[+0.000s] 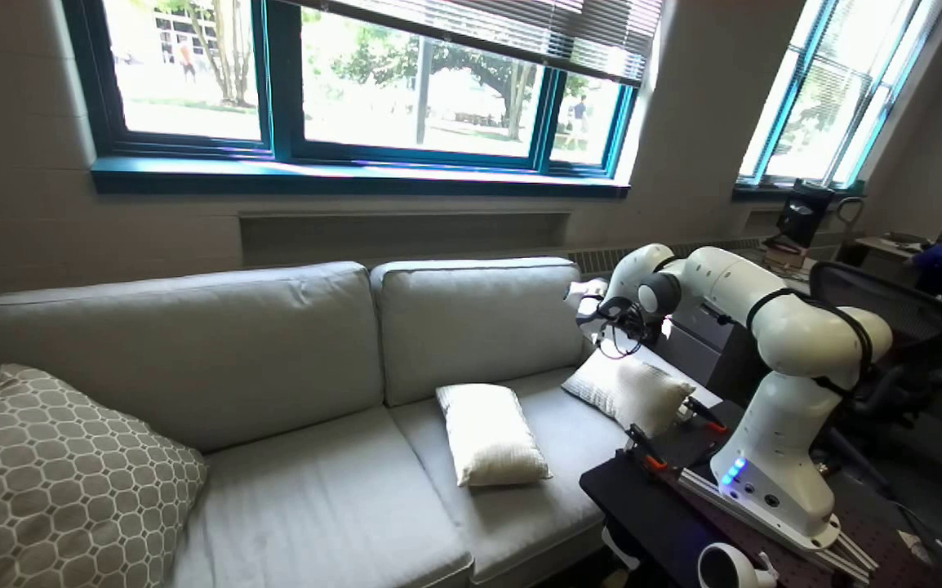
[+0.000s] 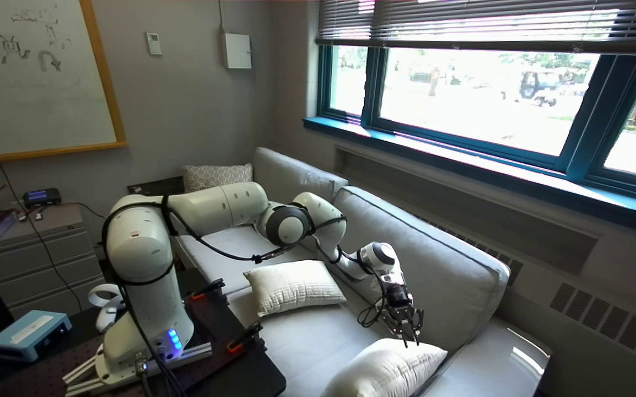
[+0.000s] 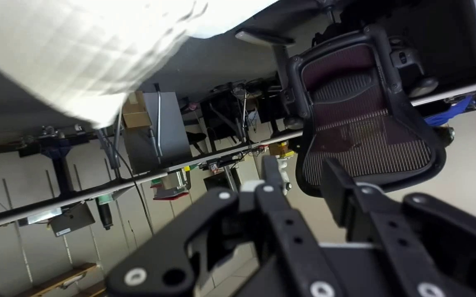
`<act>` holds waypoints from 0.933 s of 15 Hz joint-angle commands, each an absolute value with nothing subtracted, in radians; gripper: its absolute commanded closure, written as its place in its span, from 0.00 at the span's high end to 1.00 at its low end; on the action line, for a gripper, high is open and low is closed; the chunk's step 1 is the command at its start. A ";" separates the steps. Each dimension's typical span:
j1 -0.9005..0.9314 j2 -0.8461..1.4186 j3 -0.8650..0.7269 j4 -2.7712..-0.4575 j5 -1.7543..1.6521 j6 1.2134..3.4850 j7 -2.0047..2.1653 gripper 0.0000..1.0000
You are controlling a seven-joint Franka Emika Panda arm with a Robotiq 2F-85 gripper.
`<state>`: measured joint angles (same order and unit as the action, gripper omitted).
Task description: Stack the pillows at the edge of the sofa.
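Black jaws parted partway, the hand (image 3: 300, 167) hangs just clear of a white pillow (image 2: 385, 369).

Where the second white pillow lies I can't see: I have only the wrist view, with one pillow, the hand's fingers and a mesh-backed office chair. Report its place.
Observer: The second white pillow lies on the seat of the grey two-seat sofa, near the middle.
Operator: Now place the pillow that I do see.
Observer: In both exterior views, your white pillow sits at one end of the seat, with bare fabric between it and the other pillow.
Operator: Name whatever else is on the sofa.
Observer: A patterned square cushion is at the opposite end, well clear of both pillows.
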<state>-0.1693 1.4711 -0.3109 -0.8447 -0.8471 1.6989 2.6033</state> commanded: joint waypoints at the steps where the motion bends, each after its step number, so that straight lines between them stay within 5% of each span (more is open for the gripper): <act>1: -0.160 1.471 -0.325 -0.820 -0.824 1.665 2.600 0.65; 6: -0.150 1.471 -0.294 -0.814 -0.808 1.723 2.594 1.00; 14: -0.045 1.414 -0.164 -0.846 -0.774 2.075 2.545 1.00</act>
<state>-0.0662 1.4645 -0.2136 -0.8016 -0.7799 1.9780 2.5693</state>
